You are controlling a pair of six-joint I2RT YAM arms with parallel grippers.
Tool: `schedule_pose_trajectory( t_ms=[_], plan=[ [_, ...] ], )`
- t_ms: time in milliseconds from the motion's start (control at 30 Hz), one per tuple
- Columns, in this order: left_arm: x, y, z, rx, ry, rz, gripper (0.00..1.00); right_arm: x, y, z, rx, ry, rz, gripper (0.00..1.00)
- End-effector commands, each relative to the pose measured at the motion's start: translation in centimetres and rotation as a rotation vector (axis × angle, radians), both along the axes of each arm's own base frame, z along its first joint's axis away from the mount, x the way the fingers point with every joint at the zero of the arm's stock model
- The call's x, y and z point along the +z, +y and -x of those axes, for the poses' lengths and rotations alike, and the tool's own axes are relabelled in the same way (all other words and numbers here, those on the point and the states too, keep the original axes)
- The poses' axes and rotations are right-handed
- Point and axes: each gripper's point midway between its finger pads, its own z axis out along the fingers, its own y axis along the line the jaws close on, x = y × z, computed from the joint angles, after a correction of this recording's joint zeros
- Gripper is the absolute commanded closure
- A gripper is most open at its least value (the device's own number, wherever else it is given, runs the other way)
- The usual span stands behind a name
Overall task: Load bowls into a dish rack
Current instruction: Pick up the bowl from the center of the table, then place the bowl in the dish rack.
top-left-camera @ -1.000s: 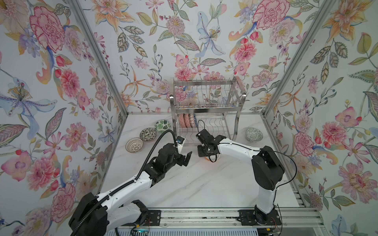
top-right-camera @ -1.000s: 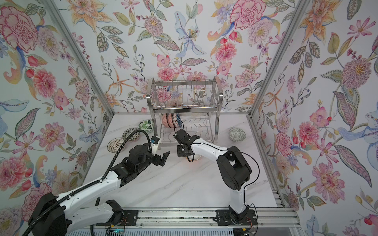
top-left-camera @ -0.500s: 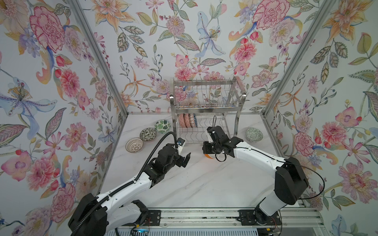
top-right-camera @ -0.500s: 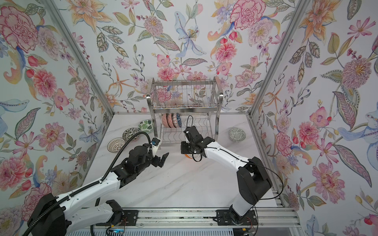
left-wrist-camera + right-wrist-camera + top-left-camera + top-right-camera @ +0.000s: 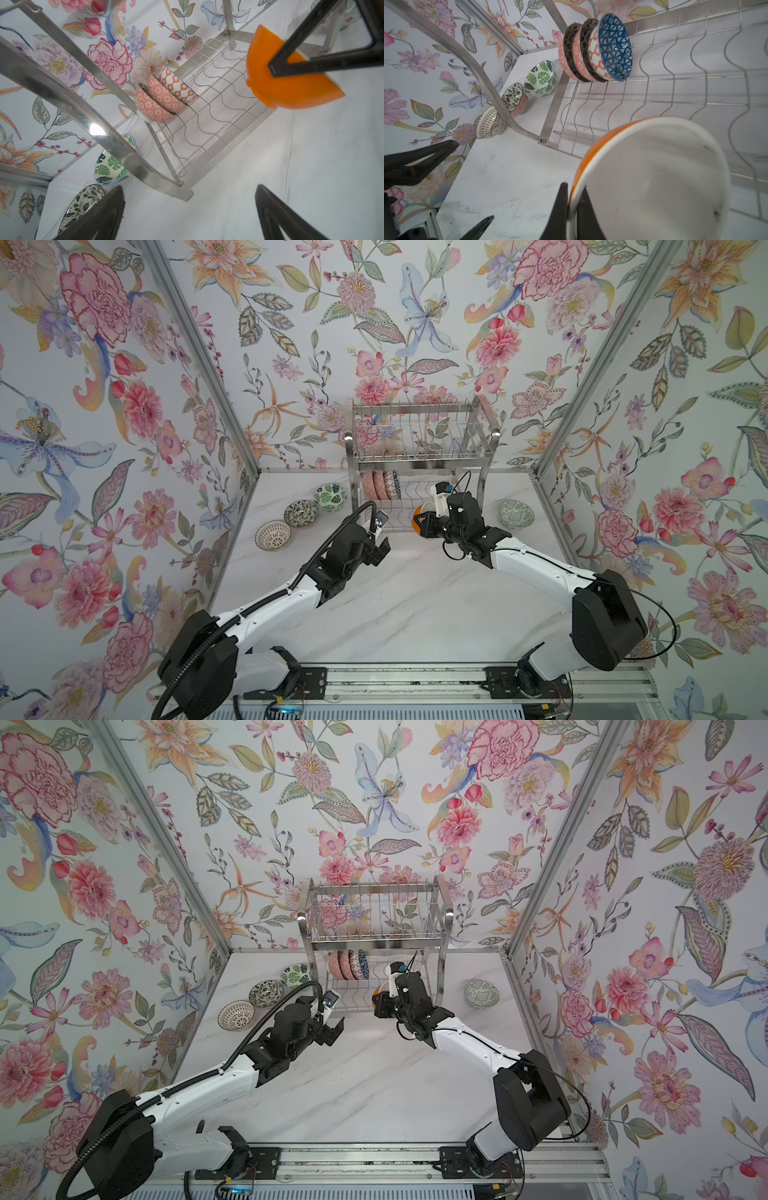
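My right gripper (image 5: 426,522) (image 5: 572,187) is shut on the rim of a white bowl with an orange outside (image 5: 418,518) (image 5: 654,176). It holds the bowl tilted on edge, in the air at the front of the dish rack's (image 5: 419,456) wavy lower tier (image 5: 675,87). Three patterned bowls (image 5: 380,485) (image 5: 596,49) stand on edge at that tier's left end. My left gripper (image 5: 380,551) (image 5: 189,188) hangs open and empty over the table, left of the orange bowl (image 5: 286,87).
Three bowls sit on the table left of the rack: green leaf (image 5: 330,497), black-white floral (image 5: 301,513), white lined (image 5: 273,535). A green-patterned bowl (image 5: 516,513) sits to its right. The rack's curved leg (image 5: 108,133) stands close to the left gripper. Floral walls enclose the table.
The right gripper has raised the orange bowl off the table and carried it back toward the rack's lower tier, its arm swinging out to the right. The left gripper stayed open and barely shifted.
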Motion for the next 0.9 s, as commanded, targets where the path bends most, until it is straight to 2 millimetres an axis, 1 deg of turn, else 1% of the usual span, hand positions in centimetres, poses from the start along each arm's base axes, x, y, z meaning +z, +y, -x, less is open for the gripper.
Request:
schedule_pose_trajectory(
  t_ms=[0,67,200,333,500,600,867],
  plan=[
    [1.5,0.5,-1.1,0.039,-0.087,-0.047,0.01,3.8,0.2,-1.3,0.013,-0.147,-0.084,1.0],
    [1.1,0.7,-1.3,0.048,-0.093,-0.064,0.01,3.9,0.1,-1.6,0.013,-0.172,-0.09,1.0],
    [1.3,0.9,-1.8,0.07,-0.126,-0.099,0.01,4.2,0.0,-2.2,0.005,-0.21,-0.109,1.0],
    [1.6,0.9,-2.3,0.084,-0.162,-0.135,0.01,3.6,0.2,-2.8,0.006,-0.211,-0.106,1.0],
    [1.9,0.2,-2.7,0.082,-0.193,-0.175,0.01,3.4,0.5,-3.0,0.012,-0.254,-0.141,1.0],
    [1.7,0.0,-2.5,0.081,-0.209,-0.206,0.01,3.2,0.5,-3.3,0.007,-0.26,-0.142,1.0],
    [2.5,-0.7,-0.9,0.029,-0.297,-0.211,0.01,2.7,1.0,-4.6,0.003,-0.271,-0.138,1.0]
  ],
)
